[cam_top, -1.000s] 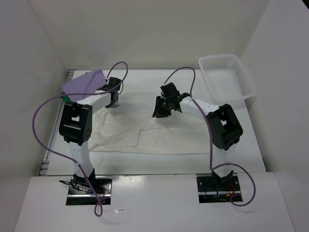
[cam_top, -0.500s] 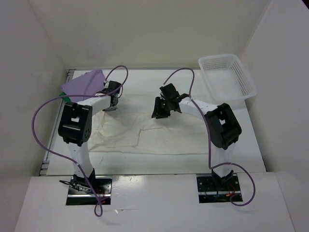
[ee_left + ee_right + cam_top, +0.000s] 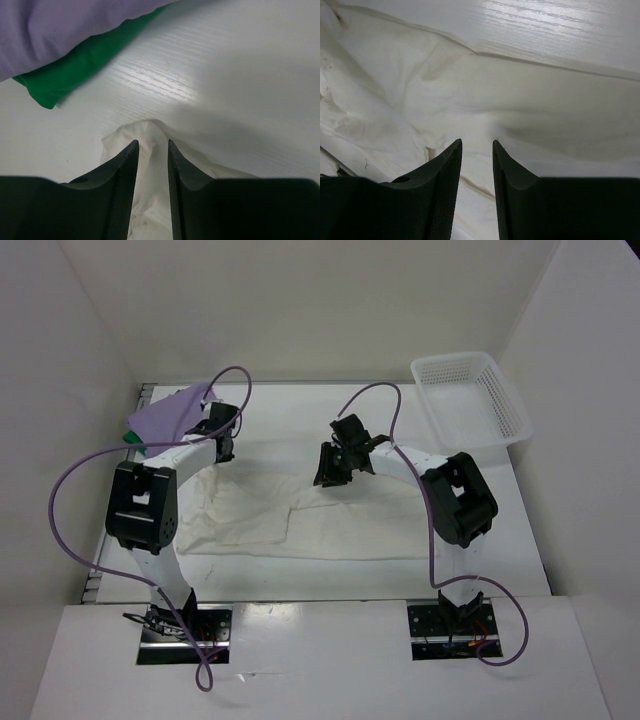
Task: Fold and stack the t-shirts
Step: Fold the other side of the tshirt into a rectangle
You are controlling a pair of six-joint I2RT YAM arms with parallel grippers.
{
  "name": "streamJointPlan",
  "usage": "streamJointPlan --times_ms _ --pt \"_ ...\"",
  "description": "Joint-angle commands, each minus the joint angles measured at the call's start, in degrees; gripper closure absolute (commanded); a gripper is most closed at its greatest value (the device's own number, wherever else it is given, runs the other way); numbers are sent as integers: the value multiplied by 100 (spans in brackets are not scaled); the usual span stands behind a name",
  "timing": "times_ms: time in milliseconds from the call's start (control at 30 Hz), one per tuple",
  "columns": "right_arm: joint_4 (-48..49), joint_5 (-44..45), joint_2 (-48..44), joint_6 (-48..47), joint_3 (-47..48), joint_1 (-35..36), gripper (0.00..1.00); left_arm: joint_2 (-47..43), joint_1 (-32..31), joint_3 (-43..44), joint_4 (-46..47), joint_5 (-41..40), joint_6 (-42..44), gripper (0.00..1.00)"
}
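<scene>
Two down, I'd say: the lavender t-shirt (image 3: 170, 412) sat folded on the green t-shirt (image 3: 75, 70) in the counter's (image 3: 300, 430) far left corner. The cream t-shirt (image 3: 300, 520) lay spread out mid-counter, not folded yet. The left gripper (image 3: 151, 142) was narrowly parted at its puckered corner and the right gripper (image 3: 476, 142) half open over it. Neither looked to be holding anything.

White panels (image 3: 300, 300) wall in a white wood-grain table (image 3: 380, 575) on three sides; soft light from above glares off its far surface, perhaps from one lamp.
</scene>
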Motion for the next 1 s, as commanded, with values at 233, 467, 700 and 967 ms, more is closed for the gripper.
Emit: streamJointPlan --times_ms 233,467,700,967 --pt "227 37 34 -30 -25 -31 63 237 53 -62 129 444 84 66" --pt "227 37 147 -83 -25 -31 62 395 53 -10 129 121 137 77" --pt "341 98 341 22 -130 -311 62 395 228 -62 129 -48 32 98" --pt "341 450 535 128 -385 -540 67 0 1238 -352 348 883 -406 100"
